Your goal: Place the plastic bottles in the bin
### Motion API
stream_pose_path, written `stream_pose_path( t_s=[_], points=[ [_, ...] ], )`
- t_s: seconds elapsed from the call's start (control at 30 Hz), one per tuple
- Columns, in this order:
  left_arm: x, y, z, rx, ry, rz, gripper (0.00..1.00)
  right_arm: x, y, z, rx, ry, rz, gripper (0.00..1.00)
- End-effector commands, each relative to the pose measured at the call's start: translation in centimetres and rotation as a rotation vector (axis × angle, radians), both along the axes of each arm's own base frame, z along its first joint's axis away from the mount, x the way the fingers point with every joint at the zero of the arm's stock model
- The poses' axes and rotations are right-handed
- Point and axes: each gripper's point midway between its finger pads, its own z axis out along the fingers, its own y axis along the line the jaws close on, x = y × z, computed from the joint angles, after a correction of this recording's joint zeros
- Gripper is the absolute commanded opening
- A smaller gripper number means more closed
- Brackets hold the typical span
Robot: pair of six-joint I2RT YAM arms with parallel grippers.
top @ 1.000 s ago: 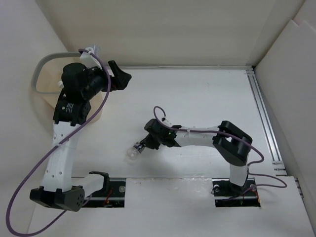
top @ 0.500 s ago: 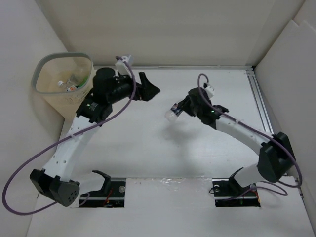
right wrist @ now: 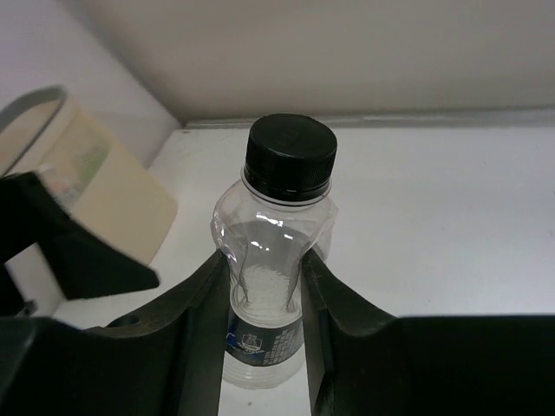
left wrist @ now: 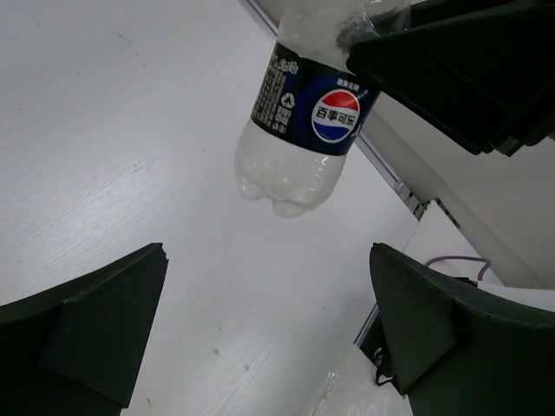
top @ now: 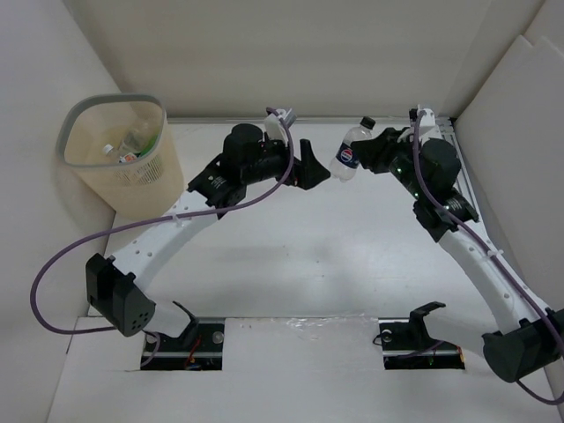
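Note:
A clear plastic bottle [top: 352,151] with a black cap and a dark blue label hangs in the air at the back of the table. My right gripper [top: 367,153] is shut on it. In the right wrist view the fingers [right wrist: 195,321] pinch the bottle [right wrist: 279,227] below its shoulder and dent it. My left gripper [top: 314,166] stands open just left of the bottle, nothing between its fingers. The left wrist view shows the bottle [left wrist: 303,121] ahead of the open left gripper [left wrist: 269,325]. The beige bin [top: 141,189] stands at the back left with a few bottles [top: 130,146] inside.
White walls close the table at the back and both sides. A metal rail [top: 469,189] runs along the right edge. The left arm's purple cable [top: 62,264] loops out over the left side. The bin [right wrist: 82,186] shows blurred at the left of the right wrist view.
My right arm has lifted the bottle from the middle of the table up to the back right. My left arm has swung from over the bin rightward, towards the bottle, staying open.

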Motion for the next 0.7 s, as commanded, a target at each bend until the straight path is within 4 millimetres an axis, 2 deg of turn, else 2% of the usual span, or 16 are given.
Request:
stream_pose_path(
  t_s=[0.0,0.07,0.17,0.23,0.27,0.33,0.47,0.63,0.67],
  points=[
    [0.4,-1.0,5.1,-0.080,-0.157,-0.037,1.00,-2.6,2.3,4.1,-0.043,-0.233,0.261,0.00],
    [-0.3,-1.5,5.8,-0.104,-0.174,-0.088,1.00,-4.4,3.5,5.0,-0.028,-0.286,0.392,0.00],
    [-0.9,-2.2,5.3,-0.120,-0.191,-0.153,1.00,-5.8,3.7,6.6,0.012,-0.335,0.455,0.00],
    [-1.3,-2.3,6.3,-0.148,-0.227,-0.174,1.00,-6.3,3.6,7.4,0.030,-0.360,0.490,0.00],
    [-1.3,-2.4,5.8,-0.143,-0.220,-0.174,1.00,-6.7,3.8,7.6,0.061,-0.344,0.511,0.00],
    [-1.7,-2.6,6.4,-0.161,-0.239,-0.203,1.00,-7.6,4.1,8.0,0.084,-0.350,0.563,0.00],
    [-2.5,-3.6,6.2,-0.170,-0.226,-0.252,1.00,-9.6,4.4,10.1,0.150,-0.414,0.627,0.00],
    [-4.0,-4.9,5.9,-0.211,-0.217,-0.344,1.00,-10.7,5.1,11.2,0.197,-0.423,0.698,0.00],
    [-4.8,-5.3,7.4,-0.263,-0.241,-0.380,1.00,-10.9,6.0,10.7,0.201,-0.405,0.732,0.00]
  ],
)
